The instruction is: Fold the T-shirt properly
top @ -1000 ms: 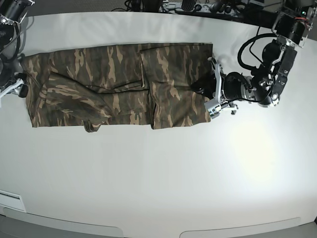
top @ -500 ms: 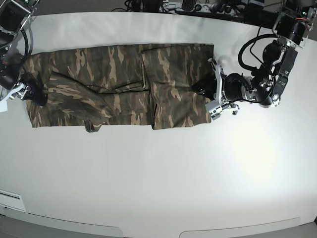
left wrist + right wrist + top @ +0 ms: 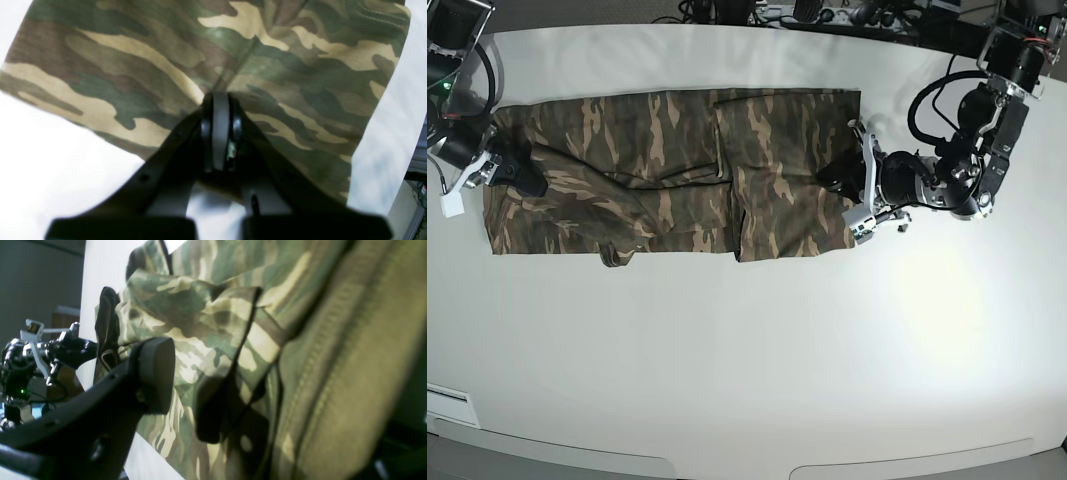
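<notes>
While the T-shirt (image 3: 667, 175) lies spread as a long camouflage band across the far half of the white table (image 3: 757, 350), its right portion is doubled over into a neat panel and its left portion is creased and rumpled. From the base view the left gripper (image 3: 835, 178) sits at the shirt's right edge, and only the left wrist view makes clear that its jaws are pinched shut on a fold of the cloth (image 3: 218, 96), with fabric fanning out from the tips. At the opposite end the right gripper (image 3: 522, 170) rests over the shirt's left edge; the right wrist view shows one dark finger (image 3: 156, 373) standing well off from the rumpled fabric, jaws spread wide, gripping nothing.
</notes>
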You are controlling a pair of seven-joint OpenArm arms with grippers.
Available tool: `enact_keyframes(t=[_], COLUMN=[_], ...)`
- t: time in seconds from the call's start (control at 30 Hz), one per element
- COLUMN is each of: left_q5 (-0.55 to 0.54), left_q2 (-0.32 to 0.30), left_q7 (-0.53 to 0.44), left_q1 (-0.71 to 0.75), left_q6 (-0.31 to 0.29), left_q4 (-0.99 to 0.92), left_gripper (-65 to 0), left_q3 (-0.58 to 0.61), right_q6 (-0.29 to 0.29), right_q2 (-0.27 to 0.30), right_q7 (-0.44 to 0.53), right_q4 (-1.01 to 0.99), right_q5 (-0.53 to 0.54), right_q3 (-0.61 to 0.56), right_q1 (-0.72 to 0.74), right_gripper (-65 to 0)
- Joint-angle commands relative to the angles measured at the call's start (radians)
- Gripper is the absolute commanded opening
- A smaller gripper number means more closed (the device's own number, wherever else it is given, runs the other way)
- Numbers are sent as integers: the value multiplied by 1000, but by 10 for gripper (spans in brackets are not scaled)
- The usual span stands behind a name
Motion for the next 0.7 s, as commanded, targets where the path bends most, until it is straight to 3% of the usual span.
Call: enact_keyframes(t=[0.0, 0.07, 0.17, 0.2, 0.33, 0.43, 0.53, 0.67], left_q5=[86, 78, 30, 7, -89, -180, -256, -277], left_q2=[-21, -21, -21, -21, -22, -22, -21, -22], left_q7=[85, 84, 92, 101, 148, 183, 225, 244], left_q1=[-5, -13, -41, -56, -130, -191, -240, -273], left_q6=[29, 29, 30, 30, 30, 29, 29, 29], left_q4=[-8, -8, -8, -8, -8, -8, -8, -8], left_gripper=[-650, -650, -650, -650, -633, -527, -454, -447], left_q3=[-2, -2, -2, -2, -2, -3, -14, -42], right_q6=[-14, -14, -14, -14, -14, -14, -14, -14], right_q2=[8, 8, 12, 11, 11, 11, 12, 11], right_q7=[-50, -50, -49, -46, -31, -27, 13, 107], right_q4=[-1, -1, 3, 10, 61, 121, 202, 306], right_q5=[-79, -76, -76, -76, -77, -89, -190, -359], right_q3=[-13, -13, -9, -8, -8, -8, -8, 10], right_q1=[-6, -6, -3, 0, -1, -1, -1, -1], right_gripper=[-253, -328, -600, -650, -650, -650, -650, -650])
